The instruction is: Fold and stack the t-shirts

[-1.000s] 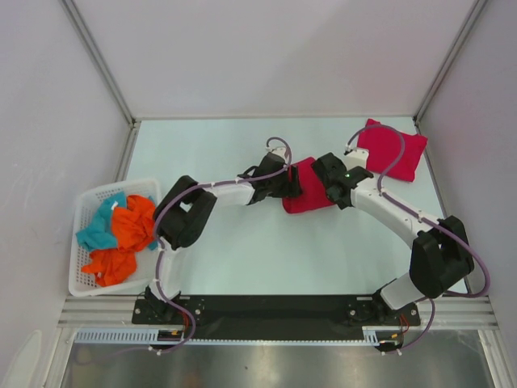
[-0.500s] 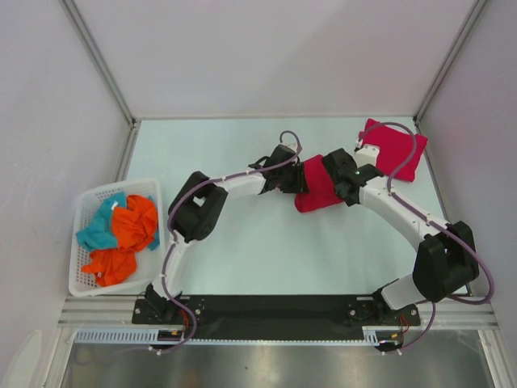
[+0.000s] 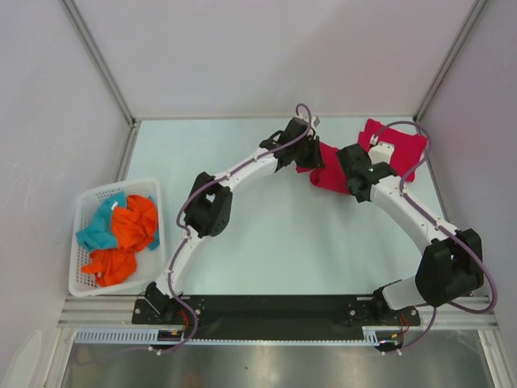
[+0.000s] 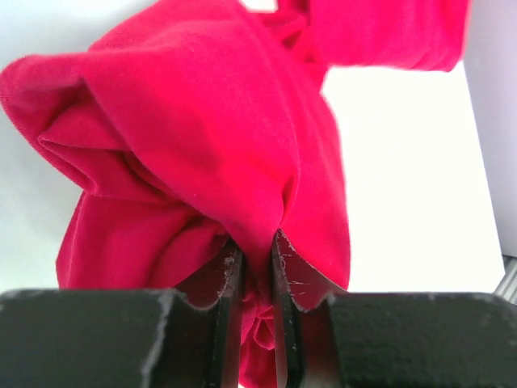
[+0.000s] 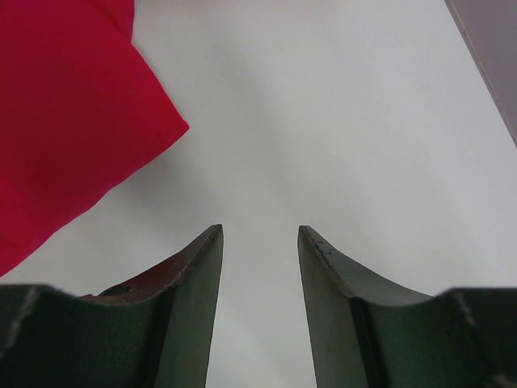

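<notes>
A bunched crimson t-shirt [image 3: 327,174] lies toward the back right of the table, between my two grippers. My left gripper [image 3: 311,158] is shut on a fold of this t-shirt [image 4: 202,121], which bulges up ahead of the left gripper [image 4: 257,242]. A second t-shirt [image 3: 401,149], folded flat, lies just beyond it in the back right corner and shows as the far red cloth [image 4: 380,32]. My right gripper [image 3: 355,166] hangs open over bare table, with nothing inside the right gripper [image 5: 258,230]. A red t-shirt corner [image 5: 65,121] lies to its left.
A white basket [image 3: 121,185] at the left table edge holds orange cloths [image 3: 133,222] and a teal cloth [image 3: 98,226]. Enclosure walls and metal posts ring the table. The right wall [image 5: 493,48] is close to the right gripper.
My left gripper has closed on the t-shirt and dragged it toward the back right, up against the folded one. The right arm moved the same way, still open.
</notes>
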Controlling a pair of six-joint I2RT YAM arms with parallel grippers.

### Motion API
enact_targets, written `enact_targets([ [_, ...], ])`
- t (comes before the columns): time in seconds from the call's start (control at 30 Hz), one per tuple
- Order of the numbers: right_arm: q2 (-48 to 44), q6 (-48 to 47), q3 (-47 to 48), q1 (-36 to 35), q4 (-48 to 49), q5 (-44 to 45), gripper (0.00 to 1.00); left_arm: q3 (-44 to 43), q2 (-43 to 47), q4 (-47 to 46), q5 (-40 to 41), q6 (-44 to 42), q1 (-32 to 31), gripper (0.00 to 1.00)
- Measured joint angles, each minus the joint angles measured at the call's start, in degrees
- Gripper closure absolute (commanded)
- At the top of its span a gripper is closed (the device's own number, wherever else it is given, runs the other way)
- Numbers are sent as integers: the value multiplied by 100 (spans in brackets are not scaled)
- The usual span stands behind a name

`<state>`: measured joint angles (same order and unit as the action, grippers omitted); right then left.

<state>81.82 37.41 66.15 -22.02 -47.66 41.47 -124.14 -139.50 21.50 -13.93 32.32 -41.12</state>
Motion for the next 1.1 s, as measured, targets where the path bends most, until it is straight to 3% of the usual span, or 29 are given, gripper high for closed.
enact_targets([
  [0.33, 313, -17, 260, 221, 26, -17, 52, -177, 0, 280, 13, -90, -22, 84],
  [0.6, 1823, -20, 1421, 387, 85, -166, 51, -111, 24, 313, 22, -175, -22, 85],
  [1.1, 3569, -210, 3593, 1191, 168, -409, 51, 323, 129, 304, 20, -291, 181, 87],
])
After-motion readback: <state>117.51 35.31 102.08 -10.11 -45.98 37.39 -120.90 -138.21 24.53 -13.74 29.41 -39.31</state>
